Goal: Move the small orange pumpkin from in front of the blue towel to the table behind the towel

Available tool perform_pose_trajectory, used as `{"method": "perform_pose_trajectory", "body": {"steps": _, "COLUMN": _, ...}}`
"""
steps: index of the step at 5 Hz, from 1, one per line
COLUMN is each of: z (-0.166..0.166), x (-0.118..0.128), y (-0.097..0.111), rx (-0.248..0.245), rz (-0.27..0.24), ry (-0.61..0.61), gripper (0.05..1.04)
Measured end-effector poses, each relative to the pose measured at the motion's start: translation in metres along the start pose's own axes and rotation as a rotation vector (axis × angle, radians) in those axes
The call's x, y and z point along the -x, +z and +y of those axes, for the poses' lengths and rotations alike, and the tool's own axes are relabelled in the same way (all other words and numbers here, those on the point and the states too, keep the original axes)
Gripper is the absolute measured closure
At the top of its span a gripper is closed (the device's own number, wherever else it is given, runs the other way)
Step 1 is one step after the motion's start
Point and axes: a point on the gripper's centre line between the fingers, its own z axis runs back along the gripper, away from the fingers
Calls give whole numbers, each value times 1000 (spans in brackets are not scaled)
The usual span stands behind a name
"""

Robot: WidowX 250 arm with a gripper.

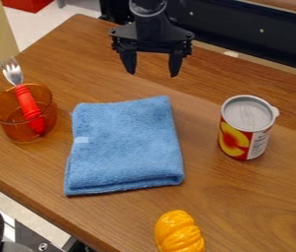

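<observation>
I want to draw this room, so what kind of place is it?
Probably a robot lab or workshop: a black robot gripper hangs over a wooden table set with a folded blue cloth.

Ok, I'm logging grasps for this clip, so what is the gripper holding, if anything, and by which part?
Nothing is held: the gripper is open above the table, its fingers apart.

Cut off at the edges, hidden beneath or behind, too small to read
Can't see the near end of the ribbed yellow-orange object (177,233), the upper arm (148,6) beyond the far edge, or all of the red object (28,4) at far left and black cable (0,225) at near left. Can't read the can's (243,129) fine print, or see its back or the tabletop (98,59) under the blue cloth (125,142).
</observation>
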Motion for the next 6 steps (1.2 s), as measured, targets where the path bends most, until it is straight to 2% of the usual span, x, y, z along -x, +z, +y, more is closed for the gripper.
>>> {"method": "perform_pose_trajectory", "body": {"steps": 1, "z": 1, "x": 9, "y": -8, "rx": -8, "rz": 38, "ry": 4, "gripper": 86}}
{"method": "perform_pose_trajectory", "body": {"steps": 2, "z": -1, "x": 34, "y": -6, "rx": 1, "rz": 110, "ry": 64, "gripper": 86}}
{"method": "perform_pose_trajectory", "body": {"steps": 3, "z": -7, "x": 55, "y": 7, "rx": 2, "rz": 152, "ry": 153, "gripper": 86}}
{"method": "perform_pose_trajectory", "body": {"steps": 4, "z": -16, "x": 83, "y": 21, "rx": 34, "rz": 235, "ry": 264, "gripper": 86}}
{"method": "perform_pose_trajectory", "body": {"steps": 5, "z": -26, "x": 110, "y": 25, "rx": 19, "rz": 286, "ry": 364, "gripper": 86}}
{"method": "perform_pose_trajectory", "body": {"steps": 6, "z": -41, "x": 137, "y": 29, "rx": 32, "rz": 303, "ry": 425, "gripper": 86}}
